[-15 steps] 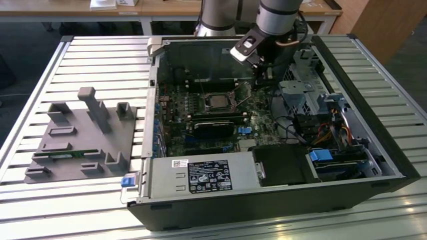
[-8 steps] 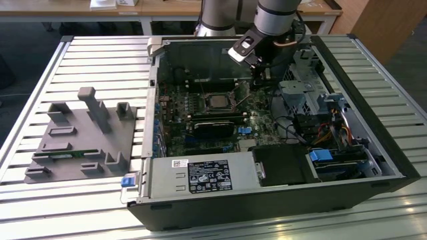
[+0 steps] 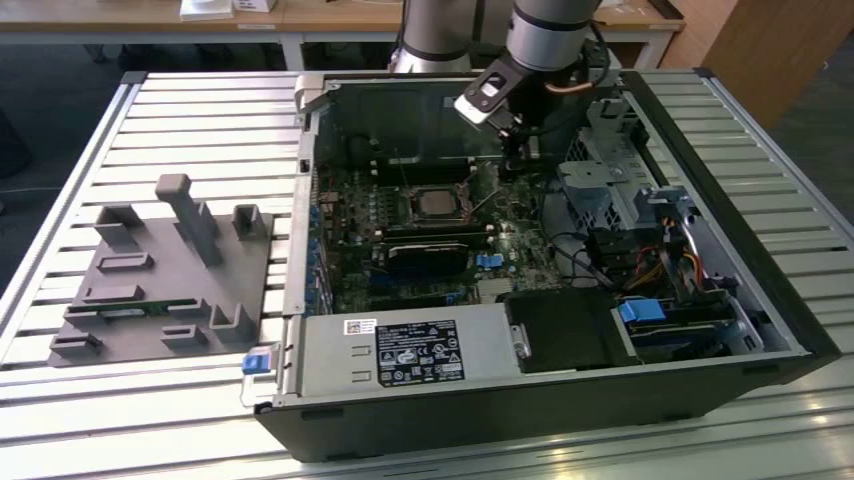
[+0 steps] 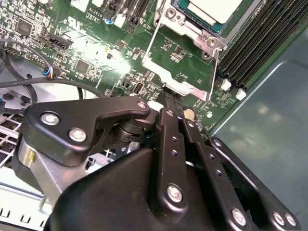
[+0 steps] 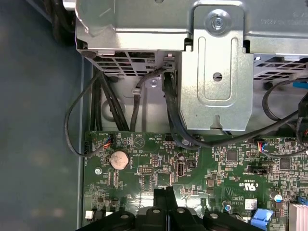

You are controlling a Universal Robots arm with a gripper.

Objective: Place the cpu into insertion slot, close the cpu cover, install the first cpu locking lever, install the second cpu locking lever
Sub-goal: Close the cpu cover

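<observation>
I read the gripper (image 4: 169,97) with fingers pressed together, tips at the near edge of the opened cpu cover (image 4: 191,89), the cpu (image 4: 214,8) seated just beyond.

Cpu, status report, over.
Gripper shut, tips at the cpu cover's free edge. Cpu seated, cpu cover looks open beside it. Cables off to one side.

The drive cage (image 3: 601,187) and loose black cables (image 5: 168,98) crowd one side of the insertion slot (image 3: 437,204); the case wall (image 3: 400,115) hems another; straight above lies open.
</observation>
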